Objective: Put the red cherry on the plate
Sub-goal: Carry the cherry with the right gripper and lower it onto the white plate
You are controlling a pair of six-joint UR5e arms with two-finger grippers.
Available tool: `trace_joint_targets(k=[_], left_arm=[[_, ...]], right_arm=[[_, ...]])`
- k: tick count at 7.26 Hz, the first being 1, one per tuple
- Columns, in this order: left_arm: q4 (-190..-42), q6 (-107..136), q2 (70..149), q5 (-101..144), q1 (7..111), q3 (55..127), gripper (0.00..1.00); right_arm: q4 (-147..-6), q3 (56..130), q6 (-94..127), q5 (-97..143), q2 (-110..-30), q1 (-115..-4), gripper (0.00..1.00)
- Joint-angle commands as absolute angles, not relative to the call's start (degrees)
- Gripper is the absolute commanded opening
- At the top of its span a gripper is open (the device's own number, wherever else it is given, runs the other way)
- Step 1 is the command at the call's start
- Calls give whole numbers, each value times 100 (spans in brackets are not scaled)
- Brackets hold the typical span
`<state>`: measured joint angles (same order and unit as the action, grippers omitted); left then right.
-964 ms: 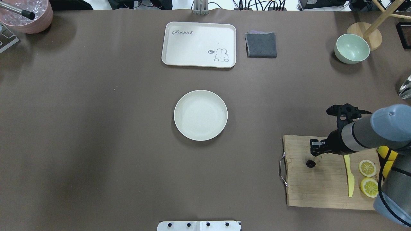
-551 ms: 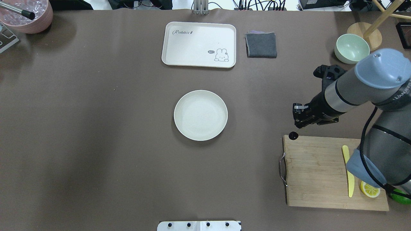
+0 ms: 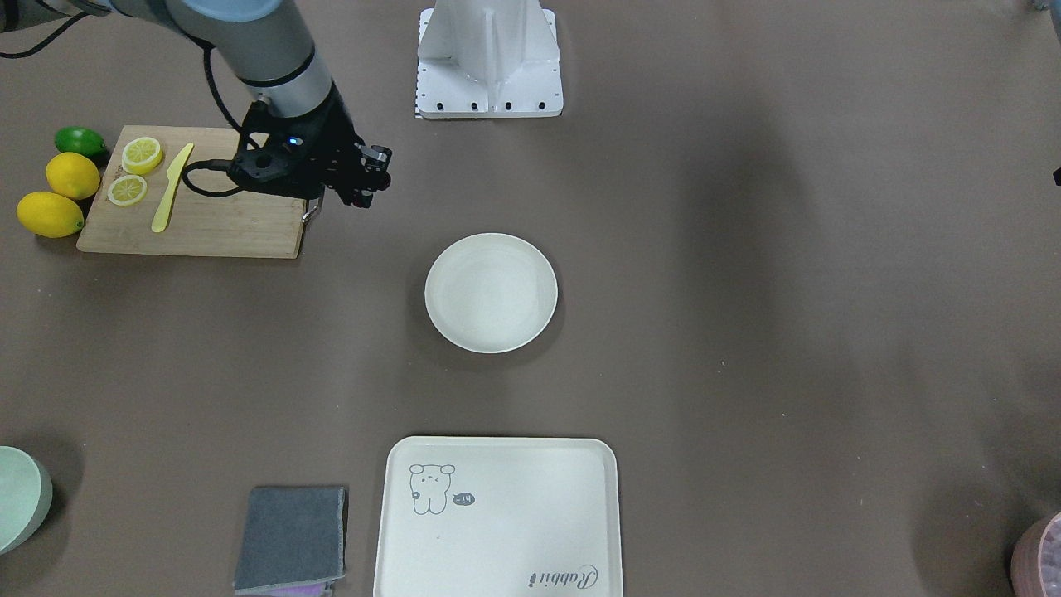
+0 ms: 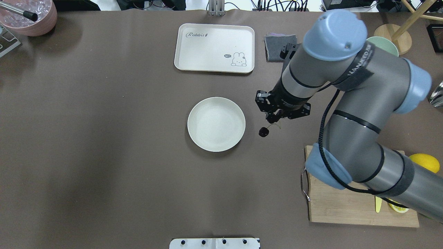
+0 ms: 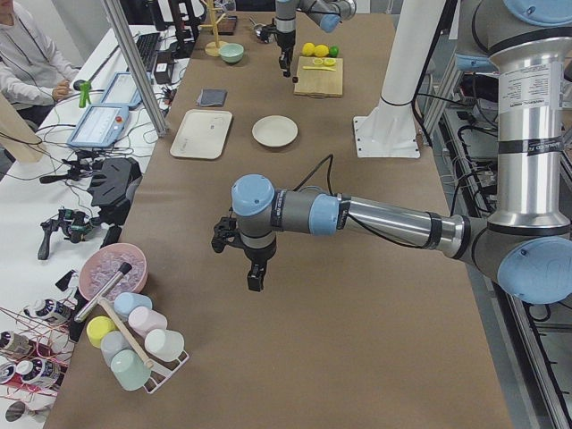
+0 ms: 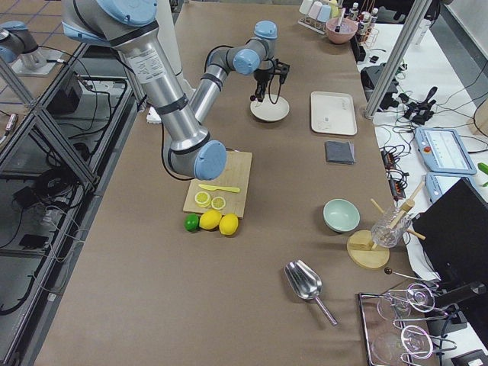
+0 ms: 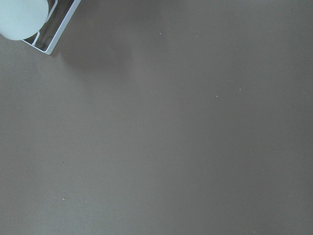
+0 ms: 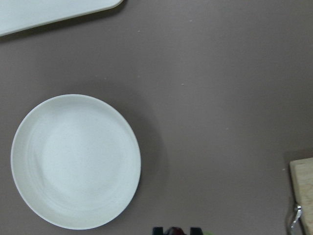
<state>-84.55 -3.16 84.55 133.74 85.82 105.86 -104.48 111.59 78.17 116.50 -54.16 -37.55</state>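
The red cherry (image 4: 263, 131), dark and glossy, with a second one dangling from it by their joined stems, is held by its body in my right gripper (image 4: 271, 119), which is shut on it. It hangs just right of the plate (image 4: 216, 124), a round off-white dish in the middle of the table. In the right wrist view the plate (image 8: 76, 161) lies to the left, and a sliver of the cherry (image 8: 174, 230) shows between the fingers at the bottom edge. My left gripper (image 5: 256, 279) hovers over bare table far from the plate; I cannot tell whether it is open or shut.
A cream tray (image 4: 214, 47) and a grey cloth (image 4: 275, 52) lie beyond the plate. The wooden cutting board (image 3: 199, 224) holds a yellow knife (image 3: 170, 189) and lemon slices (image 3: 142, 154), with lemons and a lime beside it. A mint bowl (image 3: 16, 497) stands further off.
My right arm has swung left and away from the cutting board, carrying the cherry from over the board to just beside the plate's right rim.
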Motion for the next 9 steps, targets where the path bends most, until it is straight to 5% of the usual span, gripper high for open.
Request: trace_joint_targets(k=[1,4,6,7,8,9], left_arm=[[-8455,-316,8455,13377,8587,10582,99],[-8455,-325,8446,13377,8587,10565,99],[-8455,-466,8323,13394,8587,10564,99],[-8455,-466,8315,13395,8587,10556,99],[-8455,-475,8314,13395,8587,10530,99],[-8446,-501,8314,13403,8587,10529,99]], right_arm=[[-10389,10558,8383,10927,-4827,-3183,0],[-8819,9241,8789,9933,-4825,-2787,0],[-8754,9132,8798,9827,-4746,-2786,0],[-8745,9132,8867,9800,-4720,-2795,34],[-8771,9123,8920,9765,-4633,-2795,99],[-8806,9123,8912,9739,-4632,-2795,100]])
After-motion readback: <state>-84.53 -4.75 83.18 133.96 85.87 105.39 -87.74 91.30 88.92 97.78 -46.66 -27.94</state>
